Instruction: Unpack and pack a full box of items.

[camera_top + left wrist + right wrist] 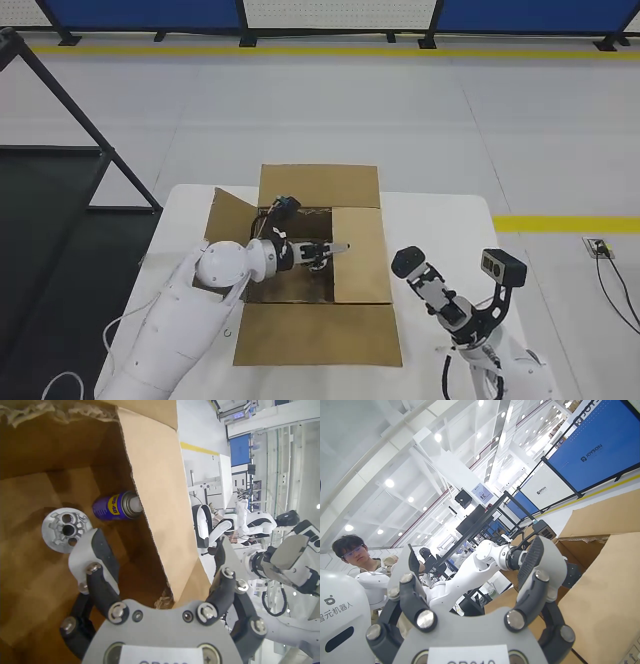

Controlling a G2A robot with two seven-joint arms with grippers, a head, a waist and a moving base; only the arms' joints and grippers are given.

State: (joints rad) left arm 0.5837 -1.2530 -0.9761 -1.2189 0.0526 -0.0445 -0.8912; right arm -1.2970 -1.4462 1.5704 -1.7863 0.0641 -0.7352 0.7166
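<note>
Left claw (160, 551) open, empty, at cardboard box (318, 186) mouth, blue spray can (113, 507) and grey disc (63, 530) lying on box floor below; right claw (472, 552) open, empty, beside box.

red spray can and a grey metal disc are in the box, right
No, the spray can is blue, not red. The left wrist view shows it in the box with the grey metal disc.
</note>
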